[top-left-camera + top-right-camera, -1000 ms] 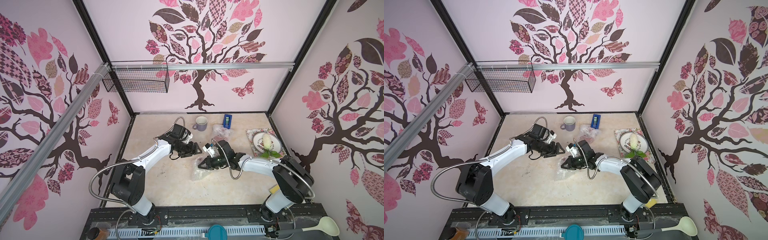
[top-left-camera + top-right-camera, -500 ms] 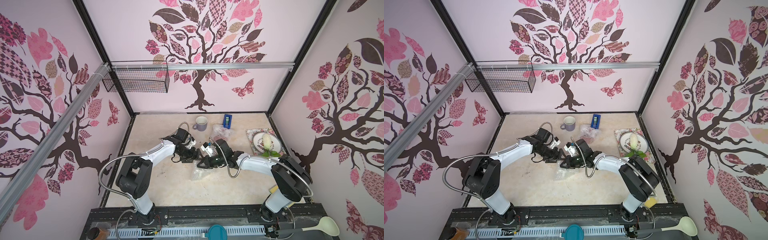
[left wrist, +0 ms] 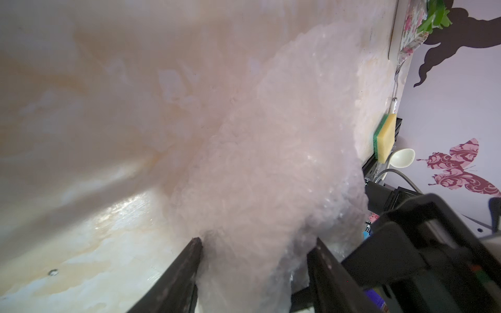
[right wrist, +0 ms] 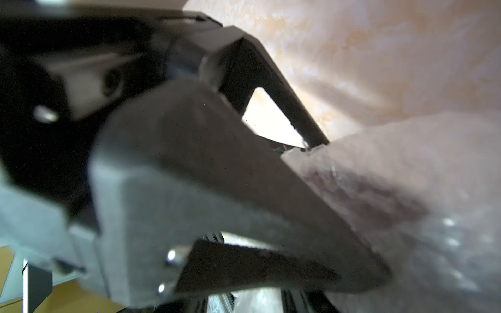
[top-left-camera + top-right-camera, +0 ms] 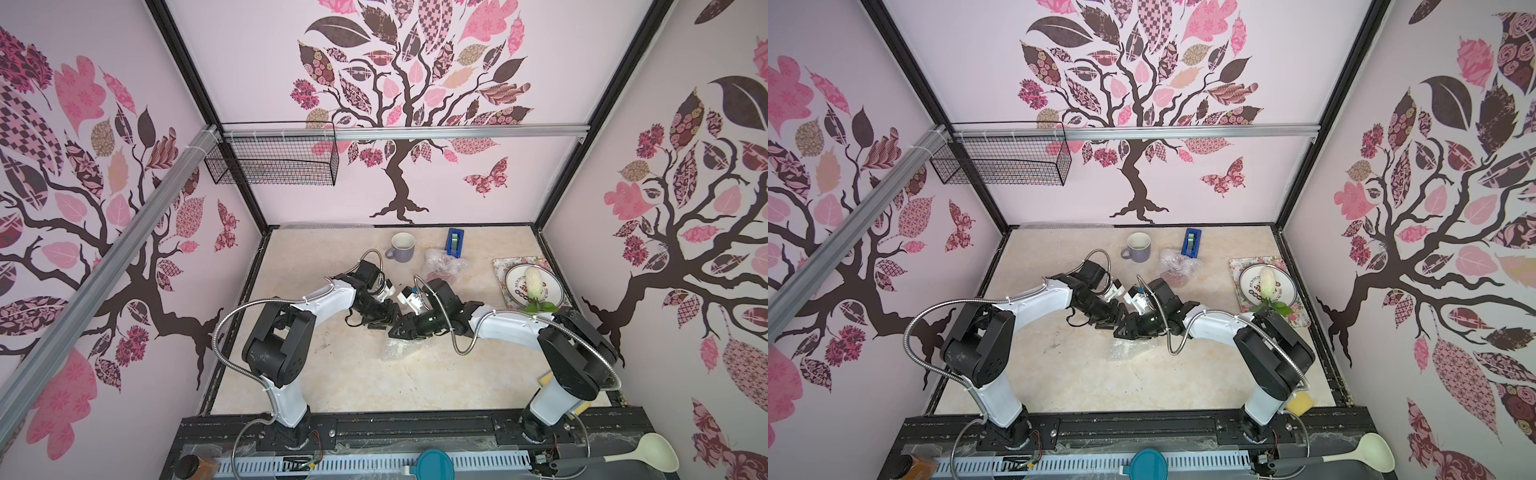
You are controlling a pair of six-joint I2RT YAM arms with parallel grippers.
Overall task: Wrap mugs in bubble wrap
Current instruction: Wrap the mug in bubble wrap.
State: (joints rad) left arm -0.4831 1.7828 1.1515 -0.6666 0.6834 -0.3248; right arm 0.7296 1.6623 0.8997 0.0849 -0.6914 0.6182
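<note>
A crumpled bubble wrap (image 5: 394, 348) bundle lies mid-table, and both grippers meet at its far end. My left gripper (image 3: 257, 252) straddles the bubble wrap (image 3: 271, 162), one finger touching each side of it. In the right wrist view a dark reddish shape shows through the bubble wrap (image 4: 406, 189); what it is I cannot tell. My right gripper (image 5: 397, 332) sits against the left gripper (image 5: 392, 321), its jaws apart. A lavender mug (image 5: 402, 246) stands bare at the back. Beside it lies a red mug (image 5: 442, 264) bundled in wrap.
A blue tape dispenser (image 5: 455, 241) stands at the back. A floral tray (image 5: 505, 266) with a plate lies at the right. A yellow sponge (image 3: 385, 135) sits by the front right corner. A wire basket (image 5: 274, 160) hangs on the back left wall.
My left gripper swung right to meet the right gripper and narrowed its jaws around the bubble wrap. The right gripper's jaws have come apart. The bundle has stayed where it was.
</note>
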